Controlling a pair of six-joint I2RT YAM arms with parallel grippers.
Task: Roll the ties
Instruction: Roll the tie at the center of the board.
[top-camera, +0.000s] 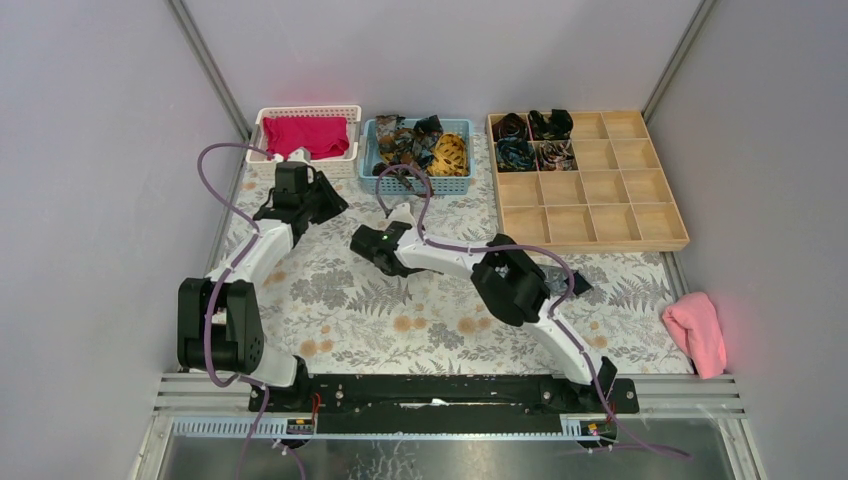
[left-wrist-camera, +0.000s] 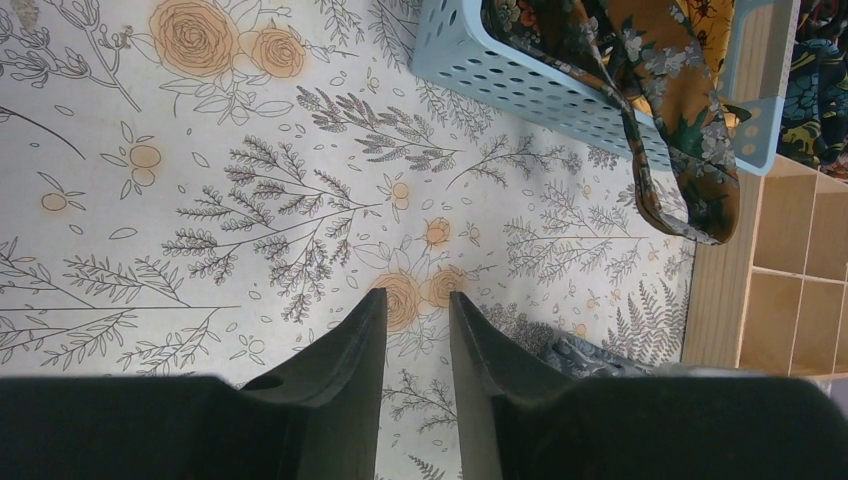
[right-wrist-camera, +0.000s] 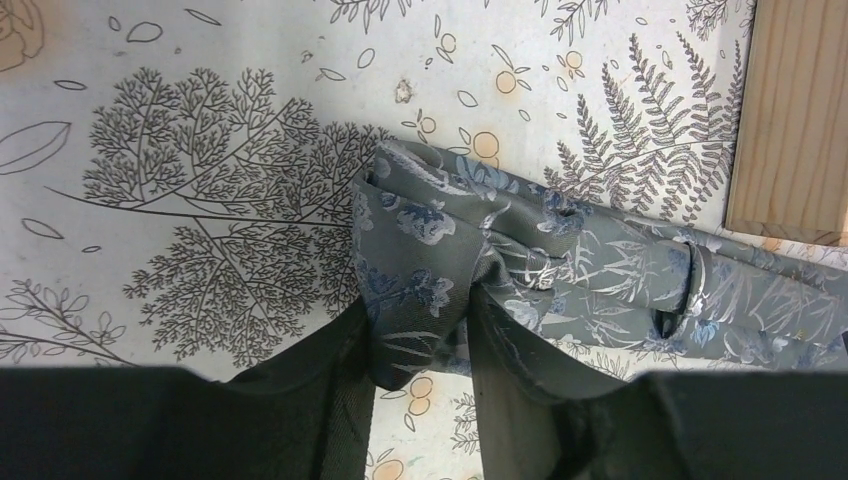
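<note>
A grey tie (right-wrist-camera: 600, 270) with pale blue flowers lies on the flowered tablecloth. Its left end is folded into a loose wad. My right gripper (right-wrist-camera: 420, 300) is closing on that wad, with fabric pressed against both fingers. From above, the right arm hides most of this tie, and only its far end (top-camera: 580, 284) shows. My left gripper (left-wrist-camera: 418, 292) hangs open over bare cloth with nothing between its fingers, left of the right gripper (top-camera: 375, 250). Several loose ties fill the blue basket (top-camera: 415, 186). Rolled ties (top-camera: 530, 140) sit in the wooden tray's far-left compartments.
The wooden compartment tray (top-camera: 620, 225) stands at the back right. An orange-brown tie (left-wrist-camera: 680, 170) hangs over the blue basket's wall. A white basket (top-camera: 305, 110) at the back left holds a magenta cloth. A pink cloth (top-camera: 697, 330) lies by the right wall. Purple cables loop over both arms.
</note>
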